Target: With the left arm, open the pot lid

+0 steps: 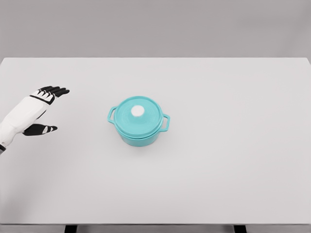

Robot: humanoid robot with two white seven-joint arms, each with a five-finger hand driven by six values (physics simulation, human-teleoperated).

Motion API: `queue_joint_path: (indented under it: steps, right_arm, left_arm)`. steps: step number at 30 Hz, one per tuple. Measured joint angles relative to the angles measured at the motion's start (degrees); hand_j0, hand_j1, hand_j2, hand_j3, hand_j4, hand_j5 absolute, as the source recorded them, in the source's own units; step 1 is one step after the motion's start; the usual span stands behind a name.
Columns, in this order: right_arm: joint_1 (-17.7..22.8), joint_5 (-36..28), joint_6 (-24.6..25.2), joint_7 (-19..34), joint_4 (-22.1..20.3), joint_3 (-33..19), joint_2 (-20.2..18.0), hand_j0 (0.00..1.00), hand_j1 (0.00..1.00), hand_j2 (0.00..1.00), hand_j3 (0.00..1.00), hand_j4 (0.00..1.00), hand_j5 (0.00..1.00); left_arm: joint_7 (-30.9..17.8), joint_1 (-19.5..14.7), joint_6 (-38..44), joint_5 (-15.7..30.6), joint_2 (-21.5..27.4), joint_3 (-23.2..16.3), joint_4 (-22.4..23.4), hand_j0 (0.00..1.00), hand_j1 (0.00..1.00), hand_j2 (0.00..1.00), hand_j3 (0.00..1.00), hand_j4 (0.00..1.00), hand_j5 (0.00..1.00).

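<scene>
Head view: left hand [36, 109], fingers [57, 90] spread, well apart from lidded pot [139, 121].

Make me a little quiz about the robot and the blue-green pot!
1. True or false: the lid sits on the pot.
2. What colour is the knob on the lid?
3. The left hand is: A) gripping the knob, B) open, apart from the pot, C) under the table.

Key: 1 true. 2 white. 3 B.
</scene>
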Motion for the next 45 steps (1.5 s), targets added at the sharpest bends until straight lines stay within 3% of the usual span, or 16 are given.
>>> queue_joint_path:
  steps: [7, 9, 11, 13, 15, 18, 19, 23, 27, 31, 36, 41, 42, 45]
  right_arm:
    - [0.0, 0.0, 0.0, 0.0, 0.0, 0.0, 0.0, 1.00, 1.00, 1.00, 1.00, 1.00, 1.00]
    - [0.0, 0.0, 0.0, 0.0, 0.0, 0.0, 0.0, 1.00, 1.00, 1.00, 1.00, 1.00, 1.00]
    - [0.0, 0.0, 0.0, 0.0, 0.0, 0.0, 0.0, 1.00, 1.00, 1.00, 1.00, 1.00, 1.00]
    - [0.0, 0.0, 0.0, 0.0, 0.0, 0.0, 0.0, 1.00, 1.00, 1.00, 1.00, 1.00, 1.00]
    - [0.0, 0.0, 0.0, 0.0, 0.0, 0.0, 0.0, 1.00, 1.00, 1.00, 1.00, 1.00, 1.00]
    - [0.0, 0.0, 0.0, 0.0, 0.0, 0.0, 0.0, 1.00, 1.00, 1.00, 1.00, 1.00, 1.00]
    - [0.0, 0.0, 0.0, 0.0, 0.0, 0.0, 0.0, 1.00, 1.00, 1.00, 1.00, 1.00, 1.00]
    - [0.0, 0.0, 0.0, 0.0, 0.0, 0.0, 0.0, 1.00, 1.00, 1.00, 1.00, 1.00, 1.00]
    - [0.0, 0.0, 0.0, 0.0, 0.0, 0.0, 0.0, 1.00, 1.00, 1.00, 1.00, 1.00, 1.00]
    - [0.0, 0.0, 0.0, 0.0, 0.0, 0.0, 0.0, 1.00, 1.00, 1.00, 1.00, 1.00, 1.00]
    - [0.0, 0.0, 0.0, 0.0, 0.0, 0.0, 0.0, 1.00, 1.00, 1.00, 1.00, 1.00, 1.00]
    - [0.0, 0.0, 0.0, 0.0, 0.0, 0.0, 0.0, 1.00, 1.00, 1.00, 1.00, 1.00, 1.00]
    - [0.0, 0.0, 0.0, 0.0, 0.0, 0.0, 0.0, 1.00, 1.00, 1.00, 1.00, 1.00, 1.00]
    - [0.0, 0.0, 0.0, 0.0, 0.0, 0.0, 0.0, 1.00, 1.00, 1.00, 1.00, 1.00, 1.00]
  left_arm:
    - [0.0, 0.0, 0.0, 0.3, -0.2, -0.1, -0.3, 1.00, 1.00, 1.00, 1.00, 1.00, 1.00]
    - [-0.4, -1.4, 0.0, 0.5, -0.3, -0.2, -0.5, 1.00, 1.00, 1.00, 1.00, 1.00, 1.00]
    - [-4.5, -2.2, 0.0, 1.9, -0.4, -0.3, -1.5, 1.00, 1.00, 1.00, 1.00, 1.00, 1.00]
    - [-13.1, -4.6, 0.0, 7.2, -0.5, -1.0, -3.2, 1.00, 1.00, 1.00, 1.00, 1.00, 1.00]
    - [-19.0, -9.1, 0.0, 13.1, -1.1, -1.7, -5.8, 1.00, 1.00, 1.00, 1.00, 1.00, 1.00]
    - [-22.8, -16.6, 0.0, 17.8, -2.8, -4.3, -8.0, 1.00, 1.00, 1.00, 1.00, 1.00, 1.00]
    - [-23.5, -17.4, 0.0, 18.5, -3.1, -5.9, -8.0, 1.00, 1.00, 1.00, 1.00, 1.00, 1.00]
    - [-24.7, -19.0, -0.1, 20.2, -3.5, -10.8, -7.0, 1.00, 1.00, 1.00, 1.00, 1.00, 1.00]
    - [-25.0, -20.7, 0.3, 26.4, -3.2, -13.7, -5.1, 1.00, 1.00, 1.00, 1.00, 1.00, 1.00]
    - [-25.1, -22.0, 6.7, 34.6, -1.3, -18.4, -4.7, 1.00, 1.00, 1.00, 1.00, 1.00, 1.00]
    - [-25.1, -21.9, 12.3, 38.6, -0.8, -20.8, -5.1, 1.00, 1.00, 1.00, 1.00, 1.00, 1.00]
    - [-25.1, -21.8, 16.9, 39.6, -0.8, -22.0, -6.3, 0.83, 0.83, 0.83, 0.83, 0.83, 0.83]
    - [-25.1, -21.6, 17.6, 39.7, -0.8, -22.3, -6.6, 0.74, 0.74, 0.74, 0.74, 0.74, 0.74]
    - [-25.1, -21.9, 18.7, 39.9, -0.7, -23.0, -7.1, 0.75, 0.75, 0.75, 0.75, 0.75, 0.75]
